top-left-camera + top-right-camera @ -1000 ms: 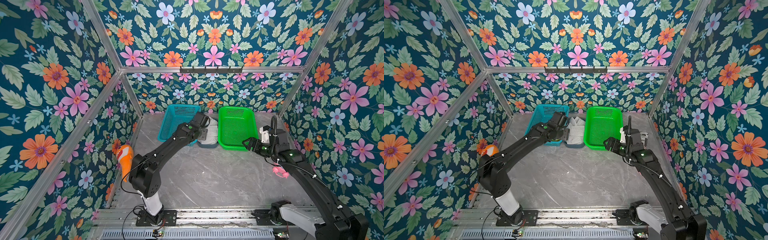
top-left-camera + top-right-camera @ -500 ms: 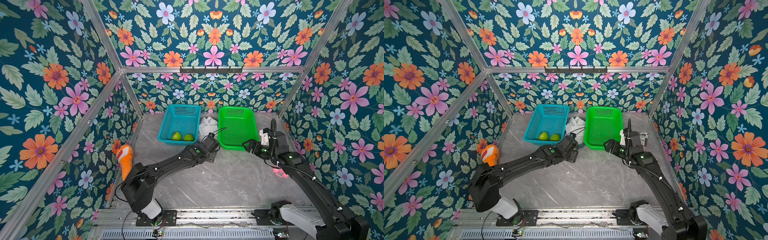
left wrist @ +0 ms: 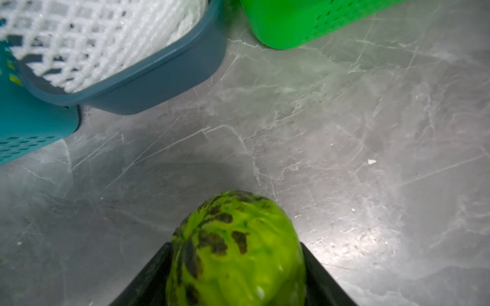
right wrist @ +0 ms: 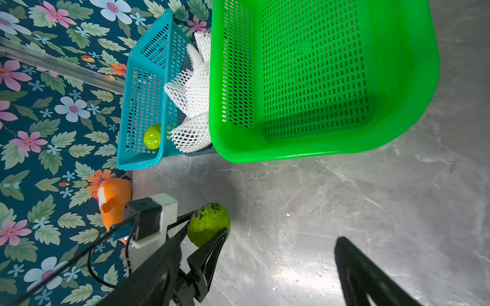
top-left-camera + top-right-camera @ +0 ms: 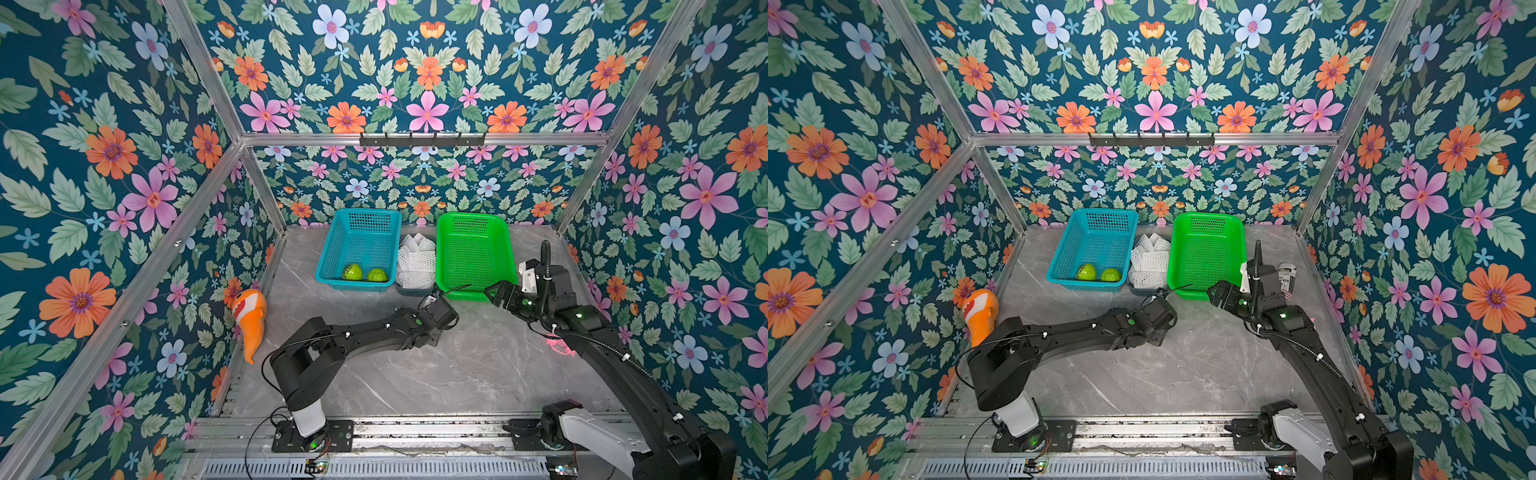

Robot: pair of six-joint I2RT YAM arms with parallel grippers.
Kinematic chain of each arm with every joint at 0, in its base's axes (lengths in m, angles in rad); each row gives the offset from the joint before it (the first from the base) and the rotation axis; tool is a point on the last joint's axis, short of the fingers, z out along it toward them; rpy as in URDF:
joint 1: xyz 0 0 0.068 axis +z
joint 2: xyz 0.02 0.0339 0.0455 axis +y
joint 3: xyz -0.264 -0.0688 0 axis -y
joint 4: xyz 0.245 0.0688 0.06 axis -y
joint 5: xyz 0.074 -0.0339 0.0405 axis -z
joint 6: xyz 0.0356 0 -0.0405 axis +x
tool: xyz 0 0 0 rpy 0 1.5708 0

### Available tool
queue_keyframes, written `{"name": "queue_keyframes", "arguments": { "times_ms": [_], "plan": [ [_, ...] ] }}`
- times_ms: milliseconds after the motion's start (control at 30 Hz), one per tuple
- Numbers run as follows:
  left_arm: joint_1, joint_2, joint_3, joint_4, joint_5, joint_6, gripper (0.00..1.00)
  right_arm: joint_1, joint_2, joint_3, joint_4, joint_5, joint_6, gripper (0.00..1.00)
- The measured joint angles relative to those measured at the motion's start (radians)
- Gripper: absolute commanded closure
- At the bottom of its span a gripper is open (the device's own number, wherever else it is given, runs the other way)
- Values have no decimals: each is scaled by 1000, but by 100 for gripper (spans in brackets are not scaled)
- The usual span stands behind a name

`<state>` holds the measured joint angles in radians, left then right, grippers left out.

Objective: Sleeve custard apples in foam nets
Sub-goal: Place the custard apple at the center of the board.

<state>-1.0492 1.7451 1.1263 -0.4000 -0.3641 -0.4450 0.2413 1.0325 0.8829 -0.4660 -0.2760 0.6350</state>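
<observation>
Left claw (image 4: 210, 223) holds custard apple (image 4: 205, 227) near green basket (image 4: 265, 156).

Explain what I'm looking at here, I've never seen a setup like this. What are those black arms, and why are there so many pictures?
These are two robot arms, bolted at the near edge of a grey marble-look table inside a booth papered with flowers. Two pictures look down on the whole scene from overhead, side by side. The other two come from a small camera on each arm's wrist.

At the back stand a blue basket with two custard apples in it, a small tray of white foam nets, and an empty green basket. An orange toy fish lies by the left wall.

The left gripper is shut on a third custard apple, out over the table in front of the baskets. The right gripper is open and holds nothing.
</observation>
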Motion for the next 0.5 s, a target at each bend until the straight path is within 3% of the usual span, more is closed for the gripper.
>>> {"name": "queue_keyframes", "arguments": {
  "times_ms": [500],
  "plan": [
    [-18,75,6,13,-33,-23,21,0,8,14,0,18,0,9]
  ]
}}
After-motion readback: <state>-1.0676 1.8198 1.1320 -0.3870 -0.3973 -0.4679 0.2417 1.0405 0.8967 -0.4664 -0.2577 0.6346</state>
